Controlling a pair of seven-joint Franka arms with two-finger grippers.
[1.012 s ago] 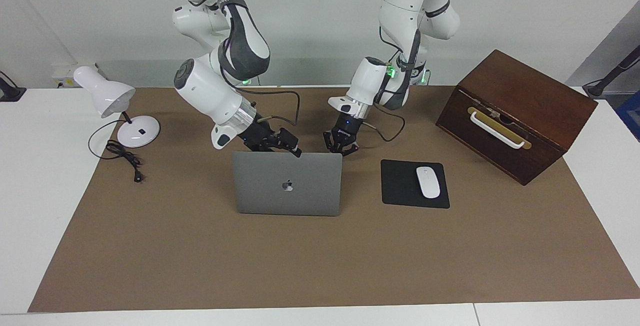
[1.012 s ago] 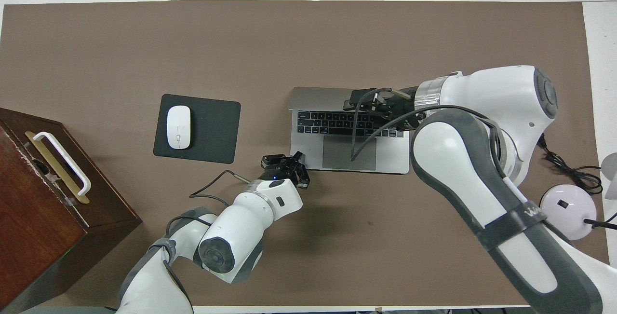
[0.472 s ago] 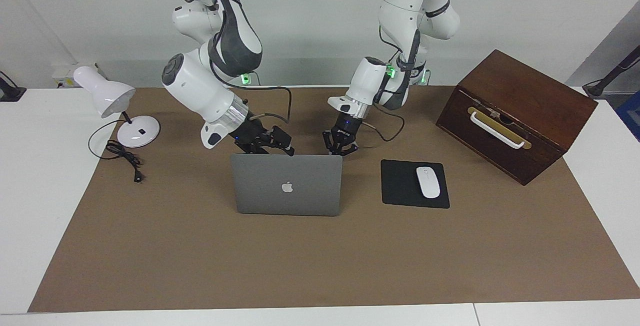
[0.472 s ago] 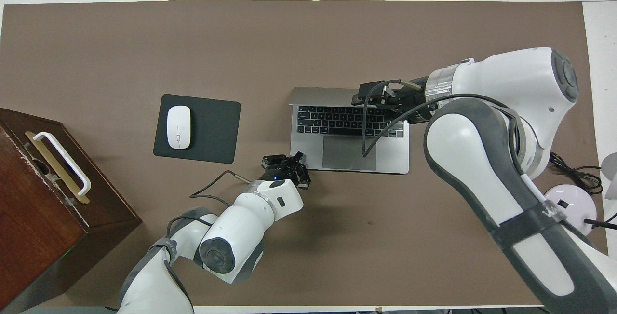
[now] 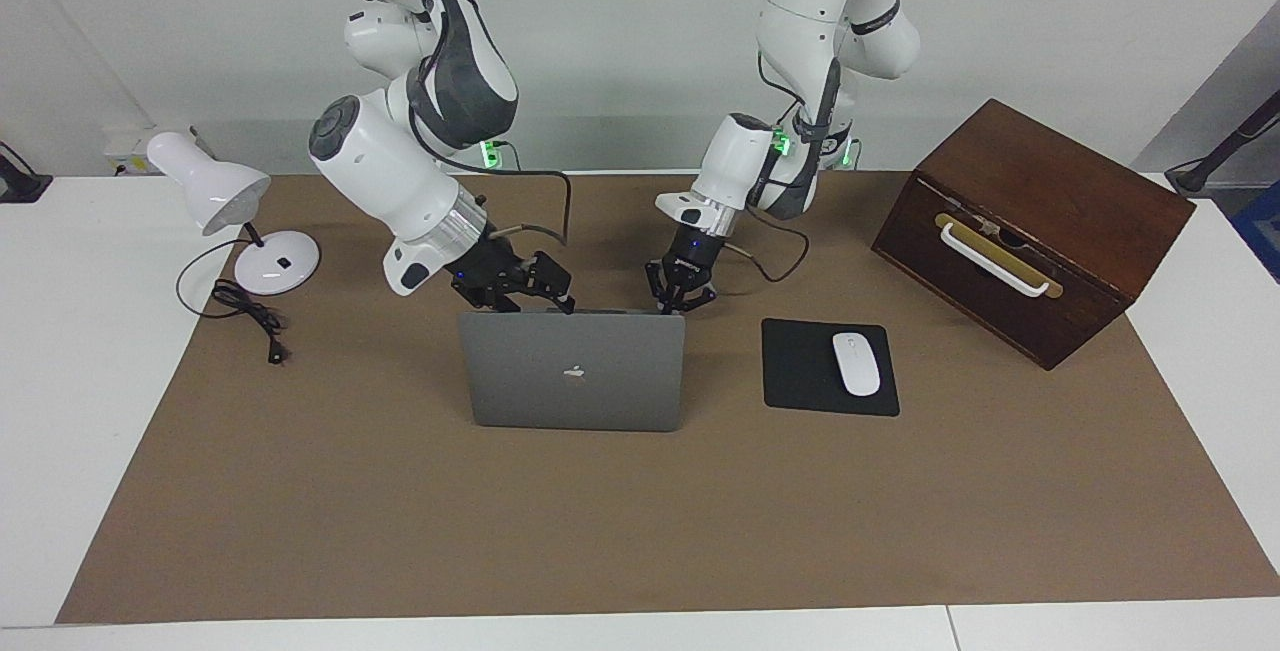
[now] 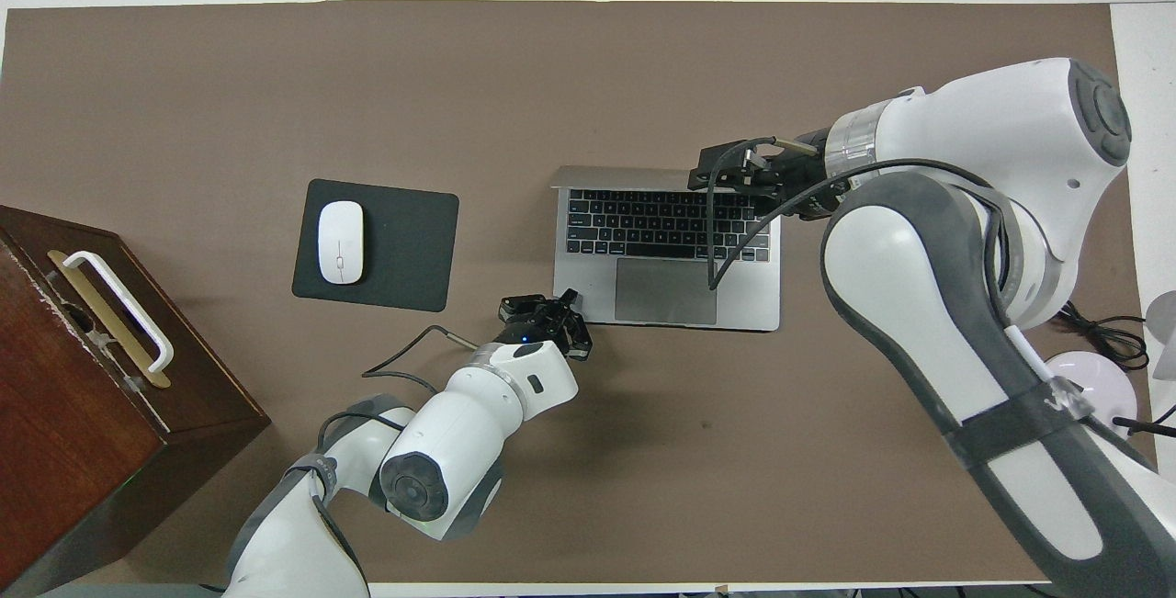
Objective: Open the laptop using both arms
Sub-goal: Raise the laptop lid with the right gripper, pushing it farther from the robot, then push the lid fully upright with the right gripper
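The silver-grey laptop (image 5: pixel 575 371) stands open in the middle of the brown mat, its lid raised steeply with the logo side showing in the facing view. Its keyboard and trackpad (image 6: pixel 666 290) show in the overhead view. My right gripper (image 5: pixel 553 297) is at the lid's top edge, toward the right arm's end; it also shows in the overhead view (image 6: pixel 715 177). My left gripper (image 5: pixel 682 299) is open, low at the base's corner nearest the robots toward the left arm's end; it also shows in the overhead view (image 6: pixel 548 311).
A black mouse pad (image 5: pixel 800 371) with a white mouse (image 5: pixel 856 363) lies beside the laptop toward the left arm's end. A brown wooden box (image 5: pixel 1040 221) stands past it. A white desk lamp (image 5: pixel 215 193) with a black cable stands at the right arm's end.
My right gripper has slid along the lid's top edge toward the right arm's end, and the lid has tipped a little farther open. The left gripper has stayed at the base corner.
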